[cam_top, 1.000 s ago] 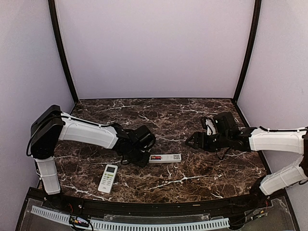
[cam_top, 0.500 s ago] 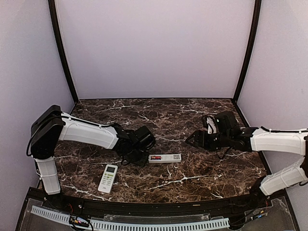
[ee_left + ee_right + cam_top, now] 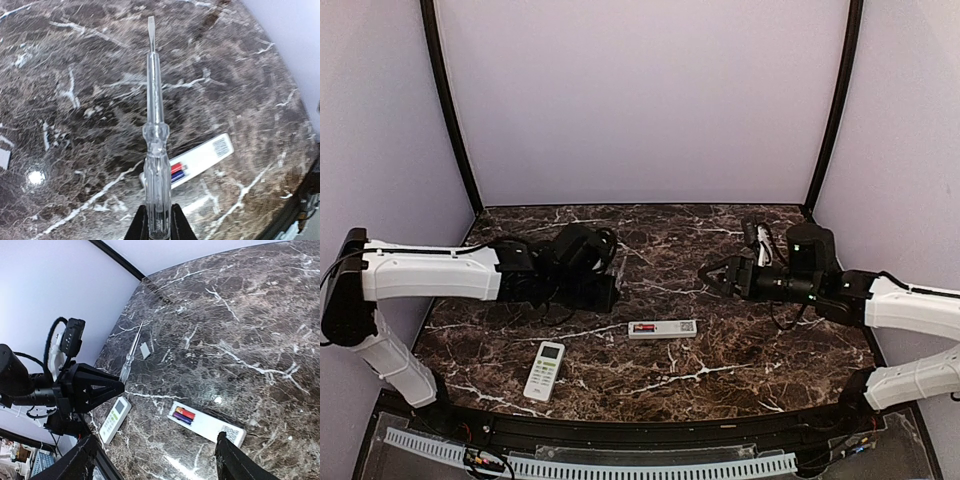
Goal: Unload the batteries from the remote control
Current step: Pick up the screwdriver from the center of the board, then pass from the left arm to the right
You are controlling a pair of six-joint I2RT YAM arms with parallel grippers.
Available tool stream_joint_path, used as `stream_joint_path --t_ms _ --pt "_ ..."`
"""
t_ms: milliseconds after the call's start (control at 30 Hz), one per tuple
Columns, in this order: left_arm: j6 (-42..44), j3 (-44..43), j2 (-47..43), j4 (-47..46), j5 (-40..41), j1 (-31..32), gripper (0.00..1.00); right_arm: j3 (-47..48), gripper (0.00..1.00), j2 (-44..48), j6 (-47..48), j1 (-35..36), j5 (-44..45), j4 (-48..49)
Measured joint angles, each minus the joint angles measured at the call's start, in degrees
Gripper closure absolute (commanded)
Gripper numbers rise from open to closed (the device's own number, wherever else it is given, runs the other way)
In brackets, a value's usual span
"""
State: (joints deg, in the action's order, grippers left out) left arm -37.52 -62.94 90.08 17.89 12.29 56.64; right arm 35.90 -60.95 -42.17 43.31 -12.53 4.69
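Evidently marble tabletop (image 3: 750,345) (remote (image 3: 662,328) atop) meets lilac walls (image 3: 640,100).

Dark marbled worktop (image 3: 720,350) carried a white remote (image 3: 662,328) back-up near the middle, compartment open, one red and one blue battery showing. A second remote (image 3: 544,370) sat face-up by the near edge, left of centre. A small white cover (image 3: 145,350) lay farther back.
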Motion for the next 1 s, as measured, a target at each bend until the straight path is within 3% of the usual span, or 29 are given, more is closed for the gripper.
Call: stream_joint_path --t_ms 233,567,833,1000 --pt "-1.2 6.8 -8.6 -17.7 -10.7 0.0 1.0 5.7 0.33 -4.2 0.3 6.6 1.5 3.0" --pt "-3.7 15.2 -9.1 -38.1 -24.2 0.0 1.0 12.1 0.54 -14.0 1.1 11.0 0.9 9.1" --pt "-5.4 17.0 -9.2 -44.2 -26.8 0.0 1.0 12.7 0.64 -17.8 0.4 11.5 0.6 10.6" --pt "-5.4 17.4 -9.2 -45.0 -27.2 0.0 1.0 13.2 0.76 -19.0 -0.4 11.5 -0.1 12.2"
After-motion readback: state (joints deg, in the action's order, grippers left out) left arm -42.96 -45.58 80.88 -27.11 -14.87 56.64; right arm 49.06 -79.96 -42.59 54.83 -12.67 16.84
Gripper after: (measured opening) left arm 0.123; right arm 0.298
